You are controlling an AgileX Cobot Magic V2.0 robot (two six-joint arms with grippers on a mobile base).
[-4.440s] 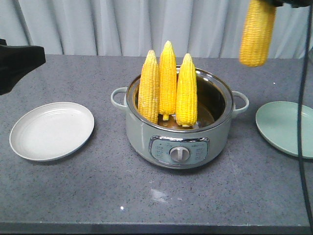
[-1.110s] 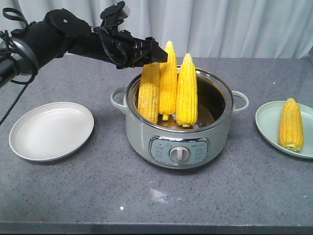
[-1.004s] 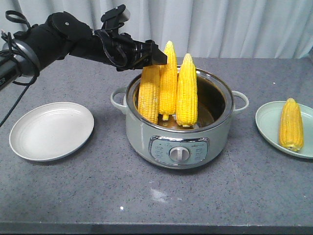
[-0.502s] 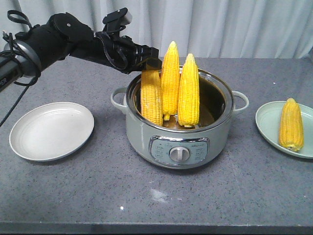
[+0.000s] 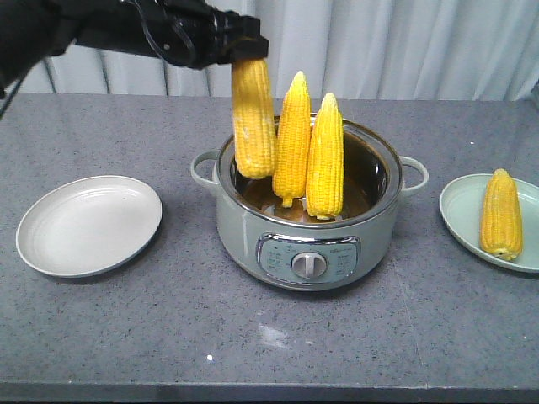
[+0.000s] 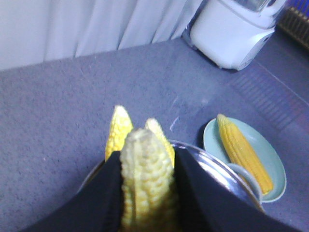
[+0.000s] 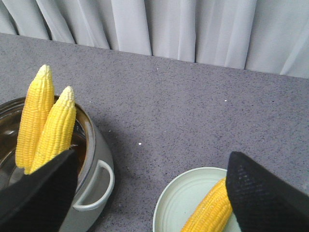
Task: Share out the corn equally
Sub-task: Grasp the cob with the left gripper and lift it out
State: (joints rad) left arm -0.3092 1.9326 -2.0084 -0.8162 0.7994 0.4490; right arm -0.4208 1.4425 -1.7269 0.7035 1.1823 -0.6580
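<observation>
My left gripper [image 5: 249,50] is shut on the tip of one corn cob [image 5: 253,118] and holds it upright above the pot's left side, its base about level with the rim. In the left wrist view that cob [image 6: 147,183] fills the gap between the black fingers [image 6: 104,193]. Two more cobs [image 5: 291,139] [image 5: 325,156] stand upright in the pot [image 5: 307,244]. Another cob [image 5: 500,213] lies on the green plate [image 5: 459,210] at the right. My right gripper [image 7: 149,193] hangs open above that plate's [image 7: 186,203] left edge, holding nothing.
An empty white plate [image 5: 88,223] sits on the grey table left of the pot. The pot has side handles [image 7: 96,188] and a front control knob [image 5: 308,264]. A white appliance [image 6: 231,29] stands on the table. A curtain lines the back.
My left gripper closed on the leftmost cob and lifted it up out of the pot. Earlier the right gripper carried a cob, which now lies on the green plate.
</observation>
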